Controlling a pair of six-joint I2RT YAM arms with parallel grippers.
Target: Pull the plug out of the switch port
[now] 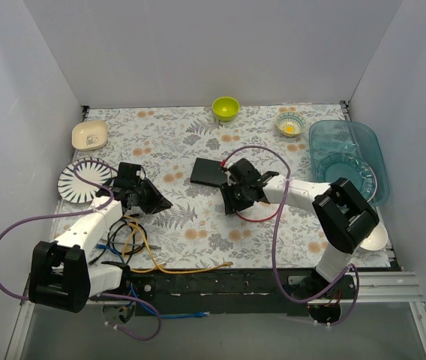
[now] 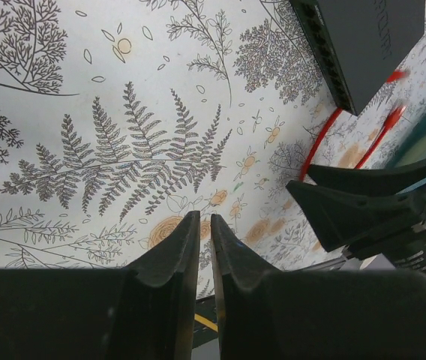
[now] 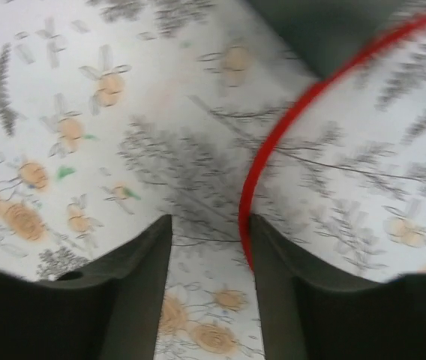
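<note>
White walls box in a table (image 1: 198, 142) under a matte cloth printed with ferns and orange blossoms. Left of the left gripper (image 1: 160, 201) lie a round striped plate (image 1: 82, 182) and, farther back, a cream dish (image 1: 89, 134) with rounded corners. That gripper's black wedge fingers (image 2: 175, 259) are closed to a thin slit with nothing between them. To its right sits the switch (image 1: 211, 171), a flat black matte box, just beside the right gripper (image 1: 233, 201). The red plug (image 1: 223, 165) shows at the switch's edge, too small and blurred to tell whether it is seated. A glossy red cable (image 3: 288, 127) curves beneath the right gripper, skirting one finger. Its fingers are spread apart, holding nothing. Behind it is a green bowl (image 1: 226, 107), and right of it a clear teal tub (image 1: 348, 139).
</note>
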